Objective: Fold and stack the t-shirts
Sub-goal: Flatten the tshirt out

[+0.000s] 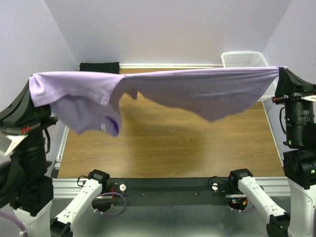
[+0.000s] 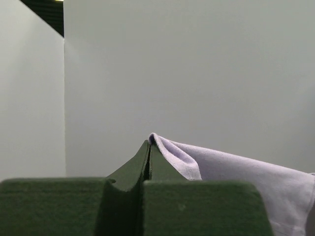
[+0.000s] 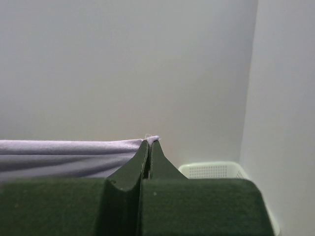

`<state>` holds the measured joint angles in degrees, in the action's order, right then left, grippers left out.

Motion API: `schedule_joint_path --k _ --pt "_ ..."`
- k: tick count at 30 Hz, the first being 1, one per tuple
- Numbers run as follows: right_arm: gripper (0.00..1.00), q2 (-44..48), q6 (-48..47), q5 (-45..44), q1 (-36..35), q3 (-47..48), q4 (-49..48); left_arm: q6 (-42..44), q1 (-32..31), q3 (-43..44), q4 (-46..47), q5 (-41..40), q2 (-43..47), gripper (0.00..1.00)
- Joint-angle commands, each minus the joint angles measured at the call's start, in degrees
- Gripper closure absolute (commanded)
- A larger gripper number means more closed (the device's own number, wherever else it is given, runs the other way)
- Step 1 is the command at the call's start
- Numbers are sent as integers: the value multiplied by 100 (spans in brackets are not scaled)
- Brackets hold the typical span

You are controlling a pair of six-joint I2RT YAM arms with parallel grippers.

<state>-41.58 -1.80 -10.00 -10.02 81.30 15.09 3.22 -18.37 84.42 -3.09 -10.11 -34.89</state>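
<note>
The lavender t-shirt [image 1: 197,91] is stretched aloft from nine to three o'clock, likely for flattening. Its ends are clamped by the left gripper [image 2: 149,143] and right gripper [image 3: 149,144].

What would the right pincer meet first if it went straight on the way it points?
Probably the back wall: the right pincer, shut on the lavender t-shirt, aims at bare wall, with the white basket lower, off that line. Depth is unclear.

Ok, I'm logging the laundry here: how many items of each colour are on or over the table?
Lavender t-shirt: 1
Black t-shirt: 1
White basket: 1
Total: 3
</note>
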Motion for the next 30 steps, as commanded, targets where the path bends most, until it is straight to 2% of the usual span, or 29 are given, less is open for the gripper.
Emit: schedule_joint_path --k 1,7,11,15,17,20,21,24,30 --pt "100 167 -320 103 35 -44 -6 144 44 162 -94 483 185 100" --pt "99 89 -505 -10 35 106 -6 170 53 742 -472 642 -175 100" --pt "99 -322 -628 -98 35 -43 -6 231 44 690 -499 397 -816 100" --pt "99 -1007 -777 -283 35 -359 -33 284 44 102 -175 45 -1519 100" --pt "99 -1324 -804 -353 35 -588 -85 249 44 -521 229 -201 -1941 100" --pt "99 -1913 -804 -494 35 -1255 -514 109 70 -1330 765 -456 -2598 100" --pt "99 -2202 -821 -607 35 -1700 -942 73 88 -1663 897 -474 -2784 100" --pt "99 -2765 -857 -731 44 -2213 -1804 3 184 -2095 1381 -606 -3636 100" --pt "100 -4672 -918 -942 79 -2426 -2948 -155 448 -1825 1531 -738 -5491 100"
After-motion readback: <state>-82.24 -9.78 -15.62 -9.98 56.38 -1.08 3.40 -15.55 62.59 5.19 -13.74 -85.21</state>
